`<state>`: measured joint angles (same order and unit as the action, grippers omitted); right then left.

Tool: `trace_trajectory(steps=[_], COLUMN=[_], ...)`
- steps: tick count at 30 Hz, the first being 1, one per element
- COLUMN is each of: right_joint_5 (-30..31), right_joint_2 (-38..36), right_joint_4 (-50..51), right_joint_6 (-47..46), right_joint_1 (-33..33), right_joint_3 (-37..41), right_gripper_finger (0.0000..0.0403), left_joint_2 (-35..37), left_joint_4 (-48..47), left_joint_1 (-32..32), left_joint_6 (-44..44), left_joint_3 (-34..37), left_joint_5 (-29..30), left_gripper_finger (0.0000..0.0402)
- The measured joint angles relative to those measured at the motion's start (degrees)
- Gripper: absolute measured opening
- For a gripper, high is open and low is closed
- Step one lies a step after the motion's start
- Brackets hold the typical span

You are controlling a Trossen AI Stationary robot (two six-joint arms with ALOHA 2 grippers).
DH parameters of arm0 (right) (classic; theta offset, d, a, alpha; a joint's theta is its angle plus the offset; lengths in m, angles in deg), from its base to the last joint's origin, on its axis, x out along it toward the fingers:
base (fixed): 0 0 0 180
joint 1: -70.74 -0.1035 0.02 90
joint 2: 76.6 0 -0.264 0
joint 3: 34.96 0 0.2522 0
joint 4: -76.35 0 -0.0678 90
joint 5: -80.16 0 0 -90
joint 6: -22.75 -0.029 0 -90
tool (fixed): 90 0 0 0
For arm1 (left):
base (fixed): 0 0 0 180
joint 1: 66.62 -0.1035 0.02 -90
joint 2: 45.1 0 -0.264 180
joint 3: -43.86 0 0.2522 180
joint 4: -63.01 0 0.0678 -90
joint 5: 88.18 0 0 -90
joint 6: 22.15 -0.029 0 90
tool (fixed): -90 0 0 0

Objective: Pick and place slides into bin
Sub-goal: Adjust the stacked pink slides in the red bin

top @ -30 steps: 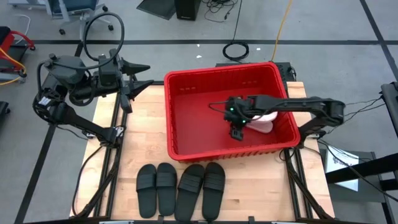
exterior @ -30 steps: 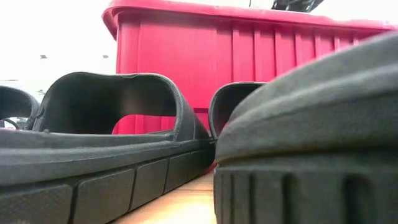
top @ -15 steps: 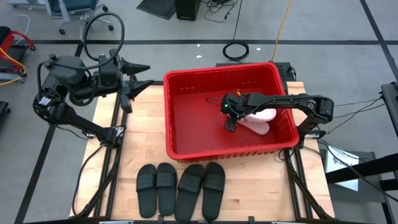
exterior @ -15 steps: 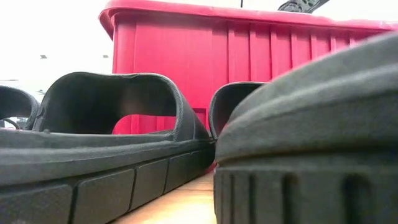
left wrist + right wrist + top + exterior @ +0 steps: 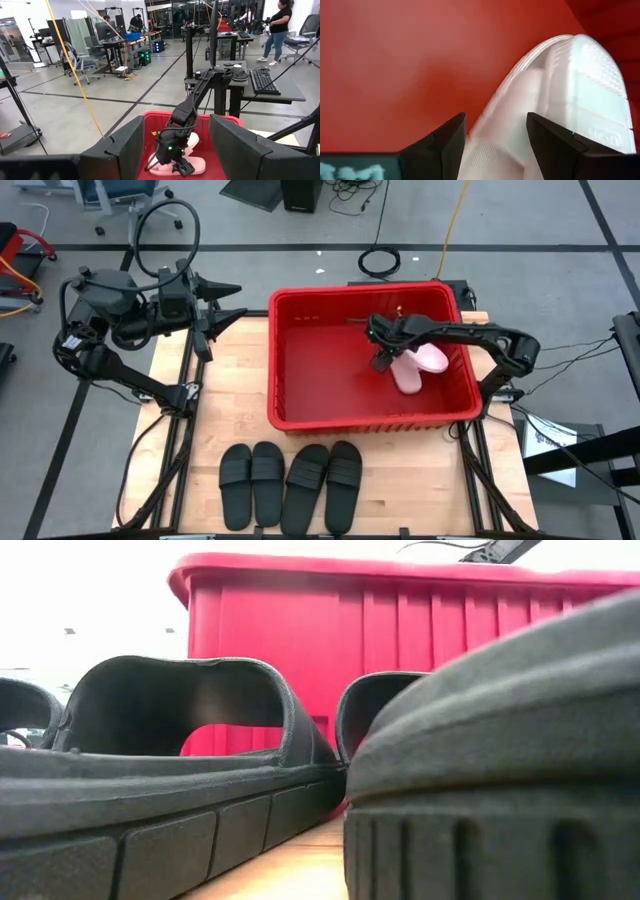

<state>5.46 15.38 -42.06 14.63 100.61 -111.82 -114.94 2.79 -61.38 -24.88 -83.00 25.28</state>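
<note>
here, a pale butcher-block table (image 5: 400, 480) on a dark metal frame, set on grey concrete floor with dark seam lines. large red bin (image 5: 300, 395) on the far half of the wood, ribbed outer wall filling the low view behind the shoes. four black slides (image 5: 290, 485) in a row along the near edge, soles down, close to the bin's front wall (two of them looming large in the low view, straps arched). inside the bin, toward its right side, pale pink slides (image 5: 418, 366) lying on the red floor. right gripper (image 5: 381, 360) down in the bin, fingers parted and empty, tips just above or against a pink slide's ribbed sole; cannot tell which. left gripper (image 5: 232, 302) parked off the table's far left corner, fingers spread wide, holding nothing, pointed toward the bin. beyond, in the left wrist view, an open workshop: desks, monitors, a keyboard (image 5: 263, 81), a yellow cable (image 5: 75, 75) hanging down, a person (image 5: 275, 25) standing at the far right.
</note>
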Motion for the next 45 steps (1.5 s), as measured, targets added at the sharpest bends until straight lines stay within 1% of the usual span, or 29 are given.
trace_trajectory(steps=[3,7,11,15,17,20,25,27,29,32,34,39,43,45], right_joint_5=[1.5,0.6,-7.1,-11.3,-10.5,-6.9,-6.0,-4.6,-2.4,3.3,5.1,3.7,-0.4,-2.6], right_joint_2=[0.0,-0.6,-0.6,0.2,0.6,1.4,3.1,3.5,3.5,3.0,2.2,-1.4,-4.4,-5.1], right_joint_4=[1.9,0.9,-4.5,-7.1,-7.6,-5.4,0.8,4.4,9.0,14.5,17.1,15.9,9.3,7.6], right_joint_6=[-1.4,-2.4,-0.7,2.7,3.3,2.8,4.4,4.8,5.0,5.0,5.0,4.2,5.6,5.7], right_joint_1=[1.7,2.2,1.6,0.8,0.8,1.3,2.6,2.7,2.8,2.8,2.8,3.1,3.1,3.1], right_joint_3=[0.1,0.2,0.2,0.2,0.1,0.1,0.0,-0.1,0.0,0.0,0.0,0.1,0.2,0.2], right_gripper_finger=[0.0201,0.0201,0.0201,0.0201,0.0200,0.0195,0.0183,0.0178,0.0174,0.0167,0.0163,0.0155,0.0153,0.0153], left_joint_2=[0.0,0.0,0.0,0.0,0.0,0.0,0.0,0.0,0.0,0.0,0.0,0.0,0.0,0.0], left_joint_4=[0.0,0.0,0.0,0.0,0.0,0.0,0.0,0.0,0.0,0.0,0.0,0.0,0.0,0.0], left_joint_1=[0.0,0.0,0.0,0.0,0.0,0.0,0.0,0.0,0.0,0.0,0.0,0.0,0.0,0.0], left_joint_6=[0.3,0.8,0.7,0.3,0.4,0.4,0.5,0.5,0.5,0.2,0.1,0.1,0.1,0.3], left_joint_3=[0.0,0.0,0.0,0.0,0.0,0.0,0.0,0.0,0.0,0.0,0.0,0.0,0.0,0.0], left_joint_5=[0.0,0.0,0.0,0.0,0.0,0.0,0.0,0.0,0.0,0.0,0.0,0.0,0.0,-0.4], left_gripper_finger=[0.0225,0.0225,0.0225,0.0225,0.0225,0.0225,0.0225,0.0225,0.0225,0.0225,0.0225,0.0225,0.0225,0.0225])
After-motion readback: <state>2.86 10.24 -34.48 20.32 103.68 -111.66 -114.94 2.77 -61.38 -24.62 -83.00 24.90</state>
